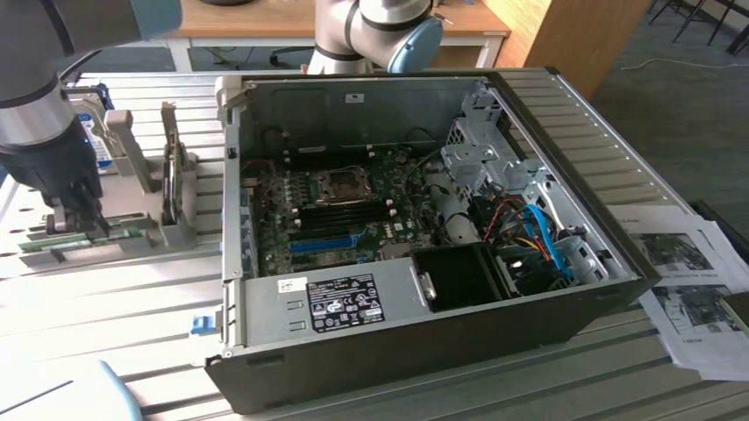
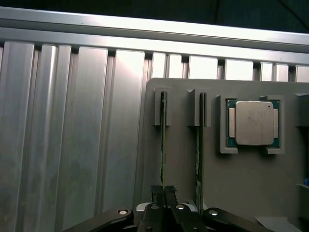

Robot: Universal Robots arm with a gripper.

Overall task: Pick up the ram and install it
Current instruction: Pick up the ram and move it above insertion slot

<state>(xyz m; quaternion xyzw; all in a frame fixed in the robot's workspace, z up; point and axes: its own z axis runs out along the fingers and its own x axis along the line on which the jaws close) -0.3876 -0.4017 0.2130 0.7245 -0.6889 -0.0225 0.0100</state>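
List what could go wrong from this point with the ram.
1. The gripper looks closed on the thin edge of the ram standing in the grey holder. So narrow a hold may let it tilt or slip on lifting.
2. A second stick stands close beside it, and the gripper might knock it.
3. The memory slots lie deep in the open case near cables. A tilted ram may miss or jam.

Slatted table point(image 1: 129, 303): PC case point(image 1: 398, 355), grey holder point(image 2: 251, 179), papers point(image 1: 690, 289), perhaps manuals.

bg: wood desk point(image 1: 258, 22) | wood cabinet point(image 1: 562, 35) | dark carpet floor point(image 1: 690, 105) | ribbed alu tabletop point(image 1: 117, 298)
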